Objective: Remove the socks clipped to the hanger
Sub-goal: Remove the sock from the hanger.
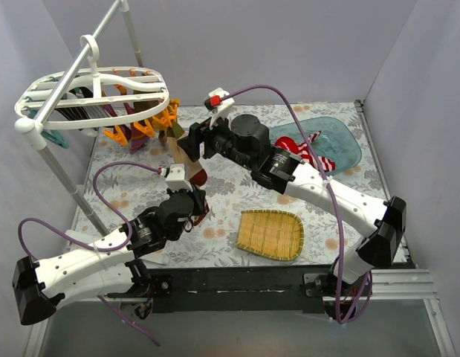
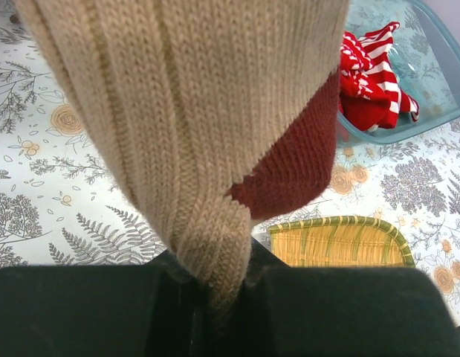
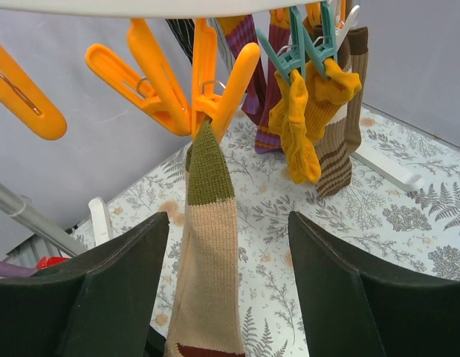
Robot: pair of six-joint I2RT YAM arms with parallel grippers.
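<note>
A beige sock (image 3: 207,253) with an olive cuff and dark red toe hangs from an orange clip (image 3: 206,104) under the white hanger (image 1: 96,91). My left gripper (image 2: 215,274) is shut on the sock's lower end near the red toe (image 2: 289,175); in the top view this gripper (image 1: 198,202) is below the sock (image 1: 182,155). My right gripper (image 3: 228,221) is open with its fingers on either side of the sock, just below the clip; in the top view it (image 1: 191,141) is by the hanger's near end. Yellow (image 3: 296,130), brown-striped (image 3: 336,160) and purple-striped (image 3: 261,111) socks hang from other clips.
A blue-green tray (image 1: 341,145) at the back right holds red-and-white striped socks (image 1: 308,152). A woven bamboo basket (image 1: 270,234) lies at the front centre. The grey-white pole stand (image 1: 66,175) rises at the left. Empty orange clips (image 3: 122,71) dangle close to my right gripper.
</note>
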